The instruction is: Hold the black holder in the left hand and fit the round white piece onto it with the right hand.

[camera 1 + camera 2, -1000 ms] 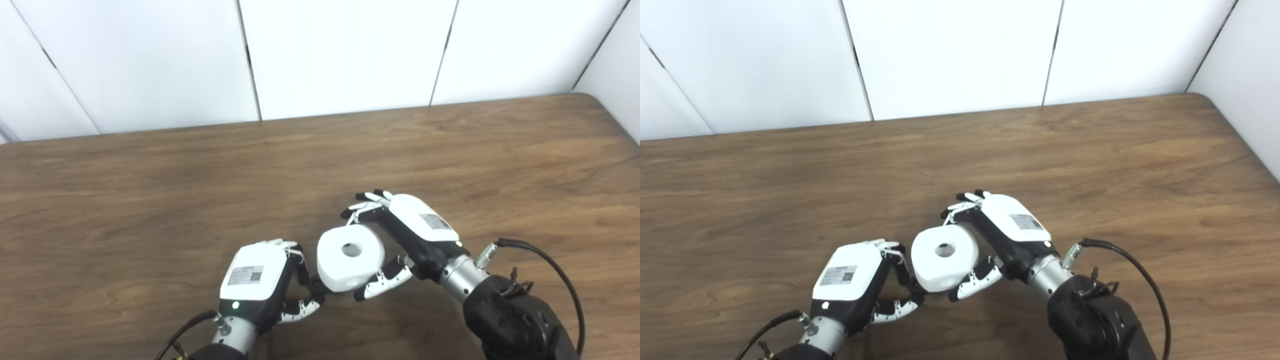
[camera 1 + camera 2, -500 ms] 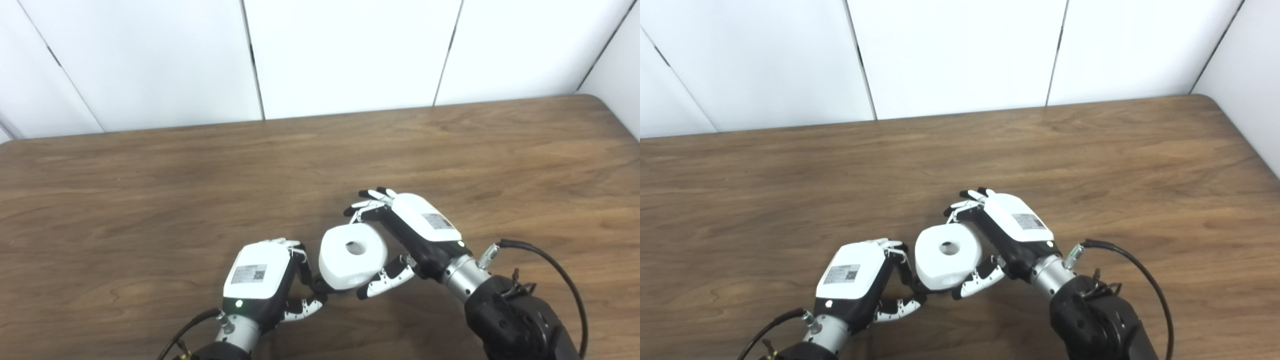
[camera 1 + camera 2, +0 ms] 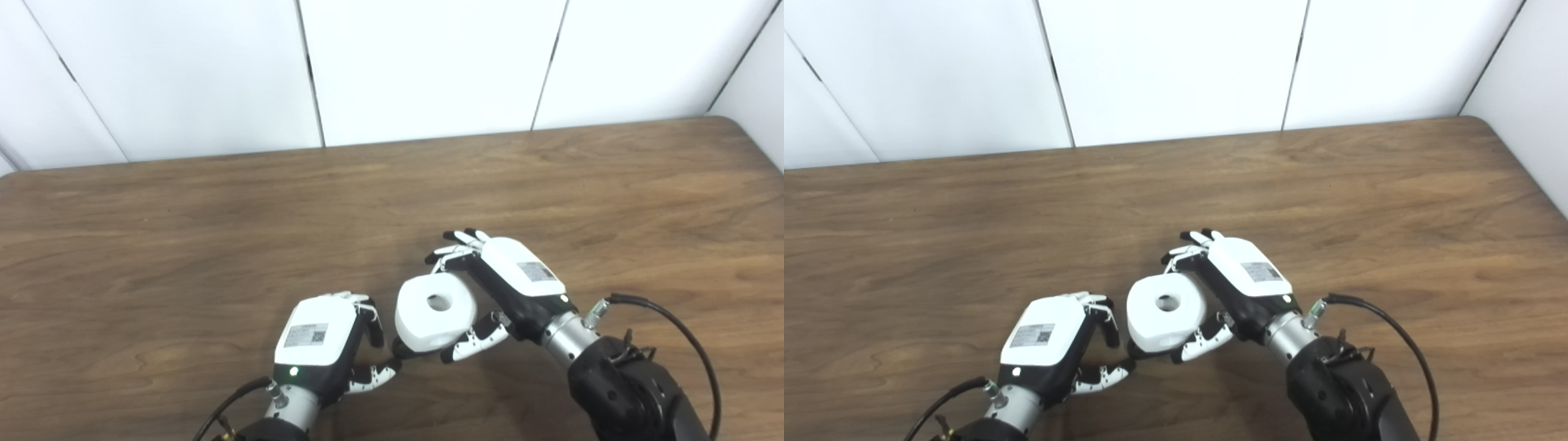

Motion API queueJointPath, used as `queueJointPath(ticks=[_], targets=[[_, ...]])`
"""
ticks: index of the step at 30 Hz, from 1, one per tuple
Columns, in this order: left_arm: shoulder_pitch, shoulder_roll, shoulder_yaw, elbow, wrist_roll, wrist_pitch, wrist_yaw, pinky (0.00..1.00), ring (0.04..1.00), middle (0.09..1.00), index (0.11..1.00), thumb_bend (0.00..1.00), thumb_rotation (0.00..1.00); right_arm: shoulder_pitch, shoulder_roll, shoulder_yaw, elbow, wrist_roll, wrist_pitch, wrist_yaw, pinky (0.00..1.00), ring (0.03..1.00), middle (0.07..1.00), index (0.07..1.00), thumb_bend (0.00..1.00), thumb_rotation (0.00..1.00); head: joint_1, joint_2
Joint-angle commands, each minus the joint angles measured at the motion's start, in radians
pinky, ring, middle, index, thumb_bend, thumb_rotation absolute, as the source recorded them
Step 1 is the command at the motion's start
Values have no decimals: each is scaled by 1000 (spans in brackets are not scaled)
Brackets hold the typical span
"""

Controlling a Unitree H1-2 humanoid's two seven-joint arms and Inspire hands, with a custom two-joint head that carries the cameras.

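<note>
While the right hand [image 3: 508, 288] keeps its fingers and thumb closed around the round white piece [image 3: 435, 312], the piece now sits slightly further right than a second ago — a gap shows beside the left hand [image 3: 318, 340]. The left hand's fingers curl beside the black part [image 3: 398, 349], mostly hidden under the piece, above the wooden table [image 3: 184, 233].

1. Brown wooden table [image 3: 184, 233] with visible grain, filling the lower part of both views, rounded at the far right corner.
2. White panelled wall [image 3: 429, 61] behind the far edge of the table, split by thin dark seams.
3. Second white wall [image 3: 1519, 79] along the right side, meeting the back one at the corner.
</note>
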Motion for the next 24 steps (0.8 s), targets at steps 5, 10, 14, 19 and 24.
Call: queueJointPath(ticks=[5,10,14,19,24], targets=[[34,9,-20,70,-2,-2,-89,848,847,790,488,520,54,-22,-11,0,5,-18,-34,-12,1000,943,793,483,523,132,-11,5],[33,8,-18,70,-9,0,-92,852,850,791,488,520,53,-31,-18,2,2,-20,-37,-3,1000,949,795,483,523,131,-11,6],[34,6,-18,66,-7,2,-98,855,853,794,488,520,54,-34,-21,3,-3,-22,-35,4,1000,950,794,483,523,131,-12,5],[37,4,-19,70,7,0,-79,843,846,790,489,520,58,-36,-27,8,-6,-38,-32,22,1000,945,791,486,524,137,-13,5],[39,2,-19,69,11,-1,-77,838,843,788,493,521,68,-38,-27,11,-15,-57,-14,51,1000,946,799,490,525,145,-15,6]])
